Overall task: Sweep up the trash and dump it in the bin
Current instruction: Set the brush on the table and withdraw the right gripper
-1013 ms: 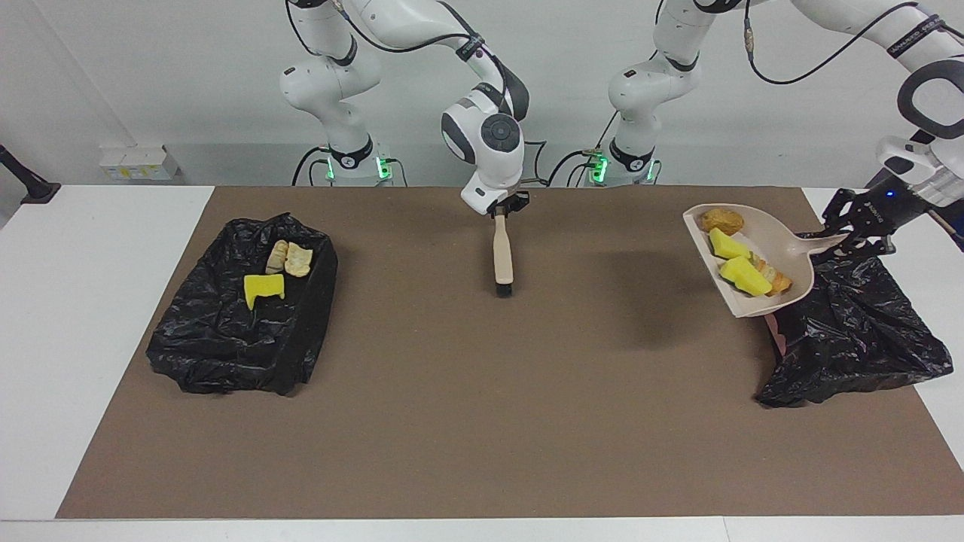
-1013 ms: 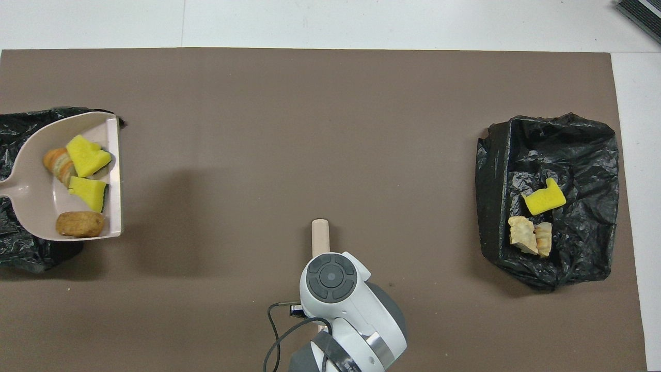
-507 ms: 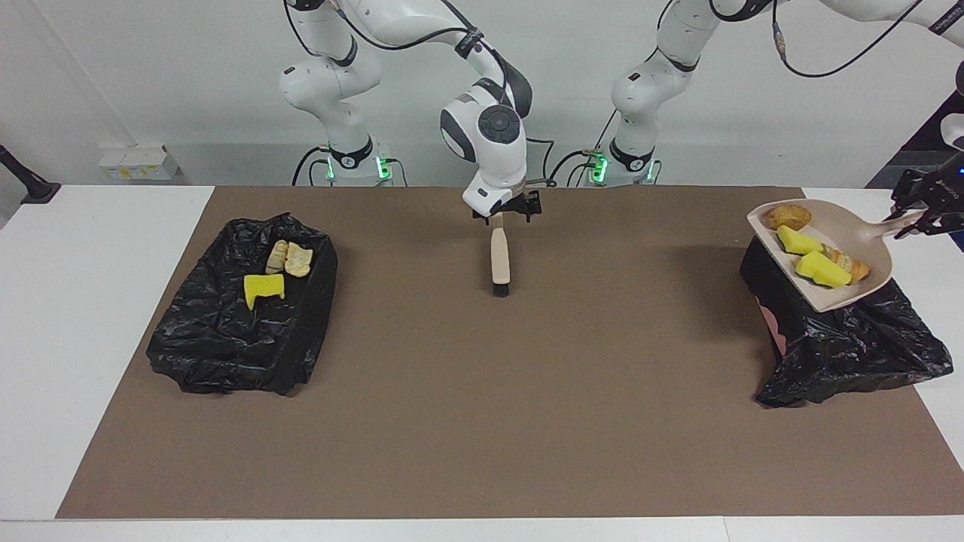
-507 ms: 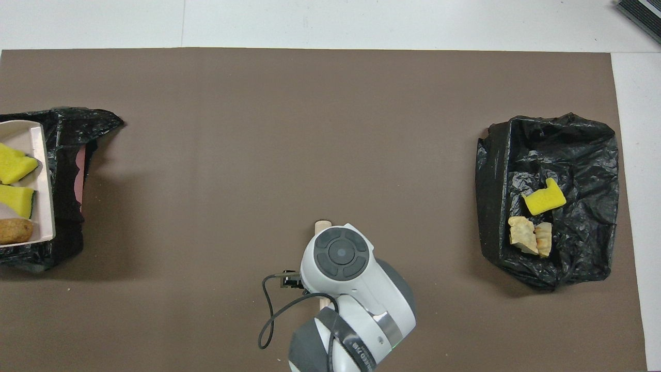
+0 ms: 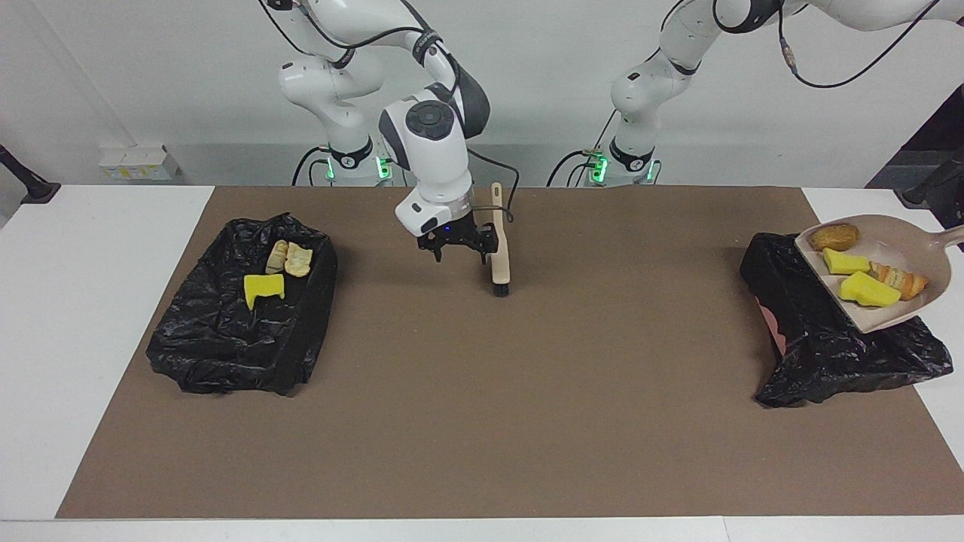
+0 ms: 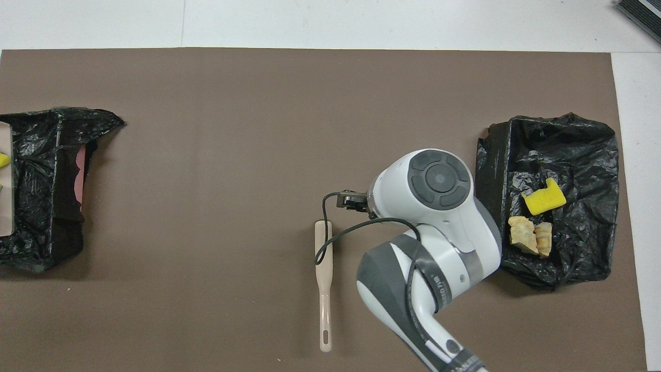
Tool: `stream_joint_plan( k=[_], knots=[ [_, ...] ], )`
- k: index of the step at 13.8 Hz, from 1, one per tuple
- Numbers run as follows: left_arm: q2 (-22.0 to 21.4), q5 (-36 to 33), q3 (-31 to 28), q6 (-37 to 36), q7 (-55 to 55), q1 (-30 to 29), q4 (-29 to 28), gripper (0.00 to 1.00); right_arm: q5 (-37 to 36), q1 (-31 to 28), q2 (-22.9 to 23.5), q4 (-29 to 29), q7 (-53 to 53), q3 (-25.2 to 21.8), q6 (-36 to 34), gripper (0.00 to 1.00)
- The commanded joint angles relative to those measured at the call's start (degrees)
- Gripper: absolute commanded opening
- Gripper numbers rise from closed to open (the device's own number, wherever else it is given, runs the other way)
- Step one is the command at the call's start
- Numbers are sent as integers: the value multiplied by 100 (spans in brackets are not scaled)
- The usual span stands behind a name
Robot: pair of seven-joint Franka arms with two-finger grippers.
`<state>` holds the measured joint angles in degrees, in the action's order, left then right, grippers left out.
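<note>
Right hand hangs low over the brown mat, fingers apart and holding nothing, just beside the brush, which lies flat on the mat. The mat covers most of a white worktop, and a white wall stands at the robots' end.

Left hand is out of the pictures and closed. The beige dustpan is tilted in the air above the black-lined bin at the left arm's end, and its handle runs off the edge. Four pieces of trash lie in it. Three more pieces lie in the second black-lined bin, at the right arm's end, well apart from the right hand.
</note>
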<state>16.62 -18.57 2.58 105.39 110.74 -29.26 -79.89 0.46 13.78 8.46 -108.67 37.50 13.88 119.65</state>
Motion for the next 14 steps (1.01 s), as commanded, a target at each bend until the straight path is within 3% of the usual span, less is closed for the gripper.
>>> stream_joint_plan(
  k=[1,4,8,11,14],
  knots=[
    [-124,-725,-47,324,-201,219,-263,0,-371,-471,-291,74,-138,80,-248,100],
    [-430,-1715,-47,377,-1146,534,-806,0,-398,-1121,-423,320,-461,124,-467,100],
    [-1072,-2887,-47,772,-2222,738,-1932,0,-345,-1412,-844,619,-1683,-77,-1276,100],
    [-1135,-3529,-47,711,-2232,834,-1934,0,-354,-1298,-1223,759,-1973,-657,-1741,100],
    [-1328,-3548,-21,685,-2171,843,-1899,0,-345,-1106,-1215,1443,-2824,-1350,-2602,100]
  ],
)
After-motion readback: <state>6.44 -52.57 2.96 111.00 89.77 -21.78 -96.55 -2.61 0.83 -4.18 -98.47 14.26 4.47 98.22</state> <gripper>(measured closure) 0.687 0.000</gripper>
